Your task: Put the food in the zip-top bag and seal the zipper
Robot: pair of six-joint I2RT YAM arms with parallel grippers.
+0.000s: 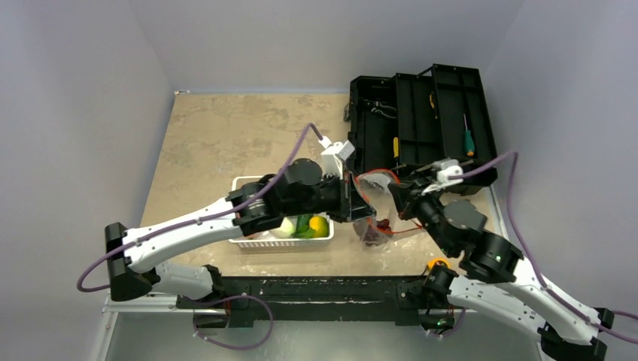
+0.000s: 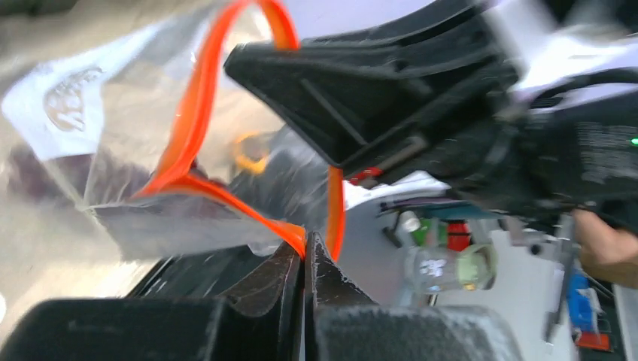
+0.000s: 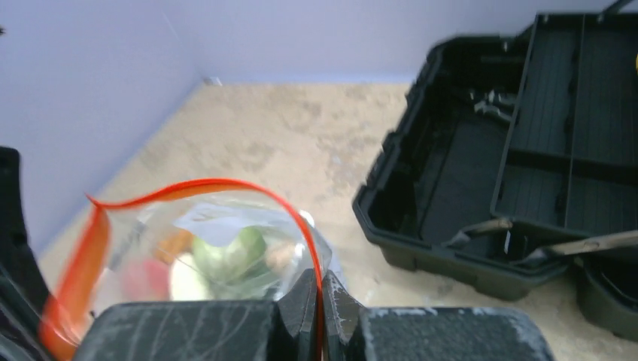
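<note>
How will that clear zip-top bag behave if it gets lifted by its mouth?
Probably floppy: the zip-top bag looks crinkly and its zipper bows between the left pincer and right pincer. Likely bottom-heavy, since food sits inside.

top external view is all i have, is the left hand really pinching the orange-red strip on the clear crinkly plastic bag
Observer: Yes. In the left wrist view the left hand is shut on the orange-red strip of the clear crinkly plastic bag.
Operator: and the right hand
Observer: The right wrist view shows the right hand shut on the same strip, at another point of the mouth.
Operator: mouth open or flat
Observer: Open. In the right wrist view the strip arcs into a loop, and a green piece of food shows through the bag from behind it.
</note>
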